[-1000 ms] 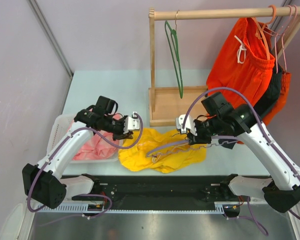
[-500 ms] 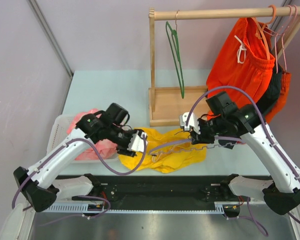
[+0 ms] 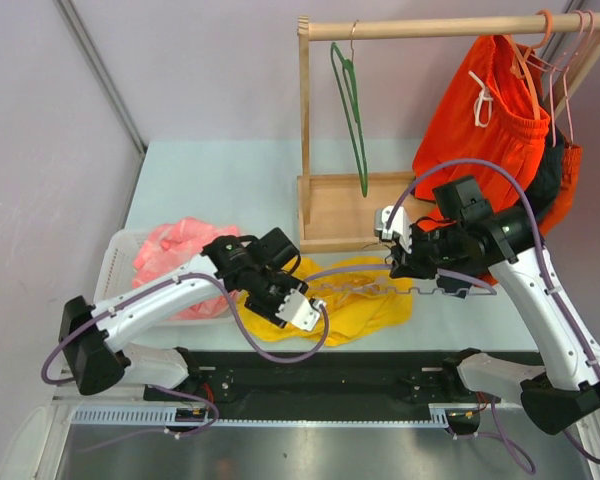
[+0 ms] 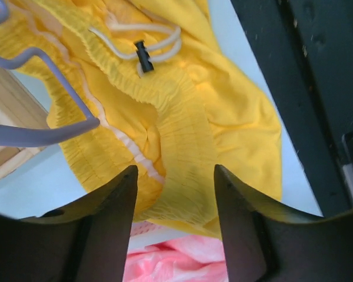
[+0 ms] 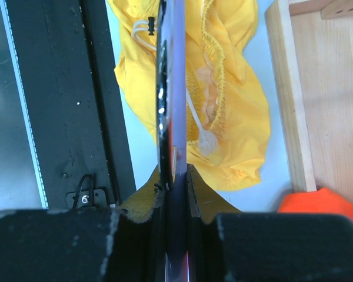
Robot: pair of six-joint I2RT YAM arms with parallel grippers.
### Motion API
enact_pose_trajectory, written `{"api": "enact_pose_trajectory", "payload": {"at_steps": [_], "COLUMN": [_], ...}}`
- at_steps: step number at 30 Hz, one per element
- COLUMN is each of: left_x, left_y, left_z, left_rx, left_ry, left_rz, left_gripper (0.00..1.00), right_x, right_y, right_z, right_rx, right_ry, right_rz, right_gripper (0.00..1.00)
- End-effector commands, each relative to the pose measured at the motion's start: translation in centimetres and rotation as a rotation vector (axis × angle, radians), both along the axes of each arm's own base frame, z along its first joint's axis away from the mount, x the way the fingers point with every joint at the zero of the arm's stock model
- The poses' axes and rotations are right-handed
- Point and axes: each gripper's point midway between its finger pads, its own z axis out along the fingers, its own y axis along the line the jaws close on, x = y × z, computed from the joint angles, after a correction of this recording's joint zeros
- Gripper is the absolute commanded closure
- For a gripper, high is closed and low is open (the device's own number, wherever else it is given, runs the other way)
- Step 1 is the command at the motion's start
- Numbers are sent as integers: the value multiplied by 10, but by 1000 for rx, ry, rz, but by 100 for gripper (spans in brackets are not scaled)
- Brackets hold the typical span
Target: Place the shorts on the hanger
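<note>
The yellow shorts (image 3: 365, 308) lie crumpled on the table between the arms, waistband and white drawstring (image 4: 147, 44) facing up. My left gripper (image 3: 310, 310) hovers over their near-left part, open, with the elastic waistband (image 4: 182, 129) showing between its fingers (image 4: 117, 205) and nothing held. My right gripper (image 3: 398, 265) is shut on the pale lilac hanger (image 3: 442, 291). The hanger is held well above the shorts' far edge, its wavy bar reaching right. In the right wrist view the hanger (image 5: 172, 88) runs edge-on out of the shut gripper (image 5: 173, 170) above the shorts (image 5: 235, 117). One hanger end (image 4: 41, 132) lies over the waistband.
A white basket (image 3: 115, 255) of pink cloth (image 3: 180, 250) sits at the left. Behind stands a wooden rack (image 3: 305, 130) with a dark green hanger (image 3: 352, 110) and orange-red shorts (image 3: 485, 110). A black rail (image 3: 330, 375) runs along the near edge.
My left arm moved a little toward the table's near edge, and its jaws opened. My right gripper carried the hanger slightly right and back.
</note>
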Motion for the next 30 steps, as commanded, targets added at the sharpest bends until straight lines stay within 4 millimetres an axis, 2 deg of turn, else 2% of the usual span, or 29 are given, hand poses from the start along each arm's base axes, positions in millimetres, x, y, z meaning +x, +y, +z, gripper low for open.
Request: {"api": "enact_pose_trajectory", "payload": {"at_steps": [1, 3, 4, 6, 9, 12, 15, 21, 26, 30], "left_x": [8, 8, 4, 2, -7, -12, -15, -20, -19, -14], "left_y": [24, 27, 31, 32, 37, 34, 25, 13, 5, -1], "left_z": [-8, -5, -3, 1, 10, 22, 36, 54, 69, 75], "left_rx": [188, 205, 214, 209, 188, 116, 19, -104, -180, -191], "left_ry": [-66, -73, -66, -75, -86, -128, -189, -261, -321, -291], "left_rz": [-63, -81, -95, -128, -203, -277, -339, -419, -426, -354], "left_gripper": [53, 70, 86, 99, 100, 100, 100, 100, 100, 100], "right_x": [7, 2, 1, 0, -2, 2, 5, 4, 6, 1], "right_y": [6, 2, 1, 0, 1, 8, 17, 37, 54, 66], "right_z": [-6, -15, -17, -20, -18, -10, 3, 10, 16, 20], "right_rx": [6, -26, -35, -45, -38, 7, 71, 122, 168, 193], "right_ry": [-2, 31, 38, 44, 40, 12, -25, -38, -40, -35], "right_rz": [43, 53, 60, 70, 78, 74, 80, 131, 159, 182], "right_gripper": [100, 100, 100, 100, 100, 100, 100, 100, 100, 100]}}
